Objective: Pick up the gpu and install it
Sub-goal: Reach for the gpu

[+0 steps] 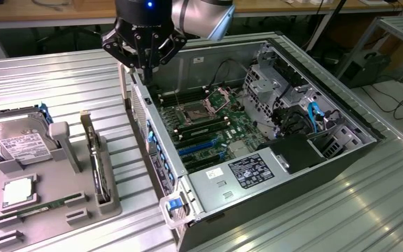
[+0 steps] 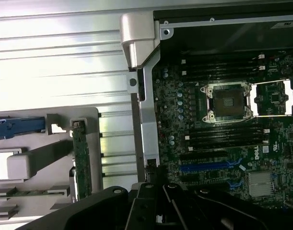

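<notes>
**Gripper (image 1: pixel 146 77) closed and empty over the case wall; gpu (image 1: pixel 101 176) parked in the fixture.**

I see the fingers pressed together with nothing pinched, poised above the side wall of the open computer case (image 1: pixel 161 163). The gpu stands on edge in the grey fixture (image 1: pixel 54 184), well apart from the gripper, toward the exterior view's left and nearer that camera. Its long axis runs roughly parallel to that case wall. The hard drive (image 1: pixel 23 144) carries a white label and the power supply (image 1: pixel 252 170) a black one; I cannot read either.
</notes>
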Tool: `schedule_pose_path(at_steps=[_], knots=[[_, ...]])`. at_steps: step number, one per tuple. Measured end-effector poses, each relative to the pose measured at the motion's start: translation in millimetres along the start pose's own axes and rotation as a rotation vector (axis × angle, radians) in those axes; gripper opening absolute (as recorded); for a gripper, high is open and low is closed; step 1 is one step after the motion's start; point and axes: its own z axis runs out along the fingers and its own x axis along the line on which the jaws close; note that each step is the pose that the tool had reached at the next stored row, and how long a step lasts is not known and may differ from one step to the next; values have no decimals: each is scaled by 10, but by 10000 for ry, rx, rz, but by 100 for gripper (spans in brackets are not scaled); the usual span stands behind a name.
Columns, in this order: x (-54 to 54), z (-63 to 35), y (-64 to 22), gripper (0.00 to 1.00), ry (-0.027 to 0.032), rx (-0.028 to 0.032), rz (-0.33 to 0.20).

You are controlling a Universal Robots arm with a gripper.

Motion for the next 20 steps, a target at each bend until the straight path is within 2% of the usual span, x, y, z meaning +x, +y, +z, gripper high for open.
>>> schedule_pose_path(at_steps=[20], knots=[[126,-4,-30,11,0,0,0]])
